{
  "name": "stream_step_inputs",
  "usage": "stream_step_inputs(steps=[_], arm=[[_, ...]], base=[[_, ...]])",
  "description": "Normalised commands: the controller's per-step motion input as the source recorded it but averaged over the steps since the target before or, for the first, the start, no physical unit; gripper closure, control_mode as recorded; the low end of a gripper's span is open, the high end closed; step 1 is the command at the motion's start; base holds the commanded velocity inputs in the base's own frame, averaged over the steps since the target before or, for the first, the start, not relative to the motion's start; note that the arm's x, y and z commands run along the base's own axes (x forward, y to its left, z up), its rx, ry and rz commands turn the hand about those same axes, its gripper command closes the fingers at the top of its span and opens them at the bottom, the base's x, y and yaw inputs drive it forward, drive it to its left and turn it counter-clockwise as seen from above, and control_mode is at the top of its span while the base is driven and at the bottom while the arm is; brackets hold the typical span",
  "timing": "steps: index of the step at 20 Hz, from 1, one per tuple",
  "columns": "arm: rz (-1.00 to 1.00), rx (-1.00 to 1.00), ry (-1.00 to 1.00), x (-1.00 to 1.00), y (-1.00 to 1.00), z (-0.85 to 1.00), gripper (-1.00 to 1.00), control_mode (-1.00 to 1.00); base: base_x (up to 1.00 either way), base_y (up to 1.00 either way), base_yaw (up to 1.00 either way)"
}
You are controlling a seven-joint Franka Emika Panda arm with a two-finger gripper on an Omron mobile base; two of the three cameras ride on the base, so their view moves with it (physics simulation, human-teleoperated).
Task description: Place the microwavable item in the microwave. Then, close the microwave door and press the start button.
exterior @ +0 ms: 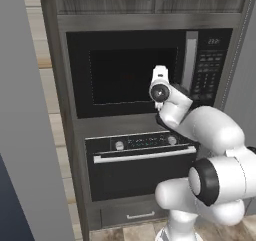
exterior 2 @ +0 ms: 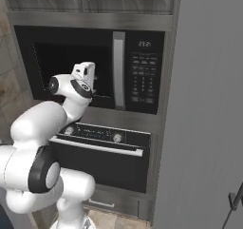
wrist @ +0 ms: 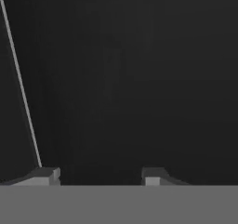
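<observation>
The pincer [wrist: 100,174] has its two fingertips [wrist: 44,175] parted with nothing between them, pointed straight at the dark window of the microwave door [wrist: 135,79], close before it; the door [exterior: 130,75] is shut, its vertical silver bar handle [exterior: 189,60] just right of the hand; the keypad panel [exterior: 210,67] lies beyond; the knobbed oven [exterior: 142,167] sits below the microwave [exterior 2: 90,69].
</observation>
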Motion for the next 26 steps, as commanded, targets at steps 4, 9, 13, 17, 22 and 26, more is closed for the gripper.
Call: stream_step_inputs(steps=[4, 9, 13, 17, 22, 26], arm=[[0.20, 0.09, 0.00, -1.00, 0.00, 0.00, -1.00, -1.00], [0.27, 0.16, 0.00, -1.00, -0.02, 0.20, -1.00, -1.00], [0.32, 0.26, 0.06, -0.96, -0.35, 0.37, -1.00, -1.00], [0.37, 0.22, 0.10, -0.67, -0.56, 0.24, -1.00, -1.00], [0.20, 0.08, 0.01, -0.36, -0.75, 0.06, -1.00, -1.00], [0.01, 0.00, 0.00, 0.04, -0.55, -0.24, -1.00, -1.00]], base=[[0.00, 0.00, 0.00], [0.00, 0.00, 0.00], [0.00, 0.00, 0.00], [0.00, 0.00, 0.00], [0.00, 0.00, 0.00], [0.00, 0.00, 0.00]])
